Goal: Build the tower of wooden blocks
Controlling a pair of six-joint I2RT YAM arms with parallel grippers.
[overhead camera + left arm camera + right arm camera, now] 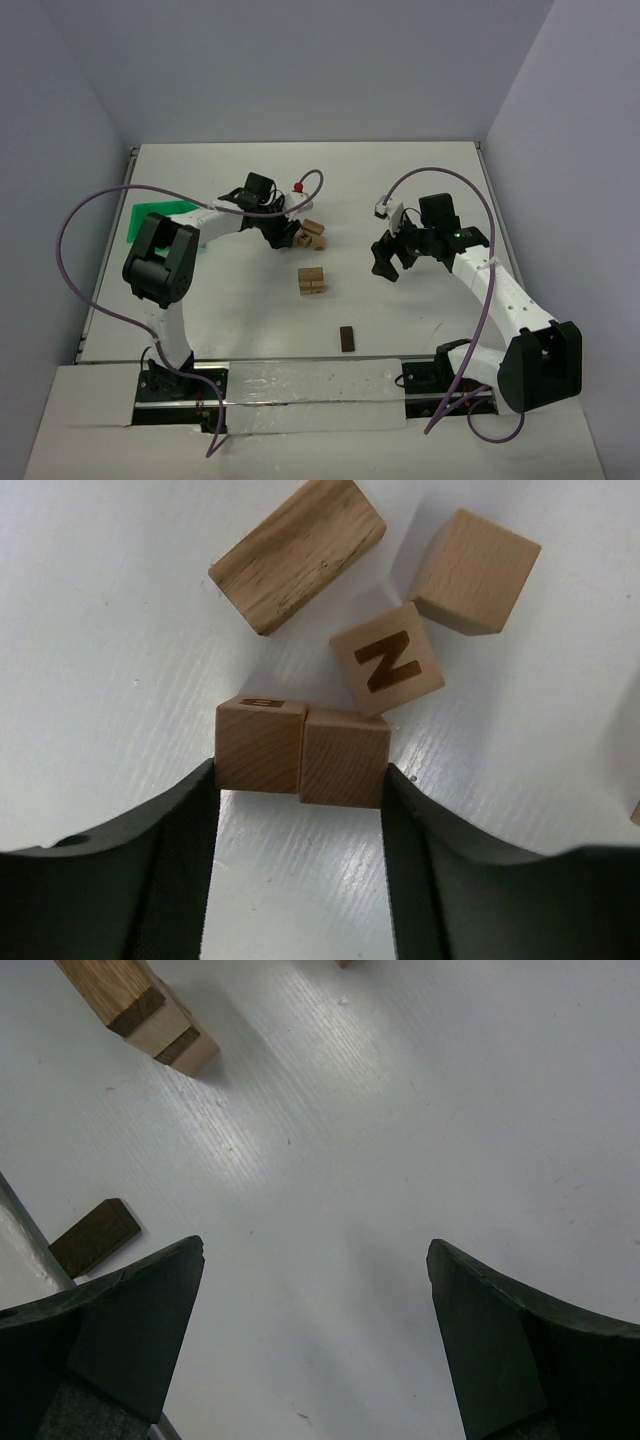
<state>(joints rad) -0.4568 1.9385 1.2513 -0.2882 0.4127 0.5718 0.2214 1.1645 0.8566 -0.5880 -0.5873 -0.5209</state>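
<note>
My left gripper (pixel 300 780) grips a pair of light-tan wood blocks, one cube (pixel 260 746) and its neighbour (pixel 345 759), side by side on the table with a fingertip against each outer face. Just beyond them lie a cube marked N (pixel 387 660), a plain cube (pixel 473 570) and a flat plank (pixel 297 553). From above, this gripper (pixel 290 232) is at the loose block pile (pixel 314 234). The tower (pixel 311 281) is a short stack nearer the middle, also visible as the tower (pixel 140 1005). My right gripper (pixel 315 1260) hangs open over bare table, right of the tower (pixel 392 258).
A dark brown block (pixel 347 339) lies near the front edge, also showing as the dark block (pixel 95 1237). A green bin (pixel 160 217) sits at the left behind the left arm. A small red part of the left arm shows behind the left gripper.
</note>
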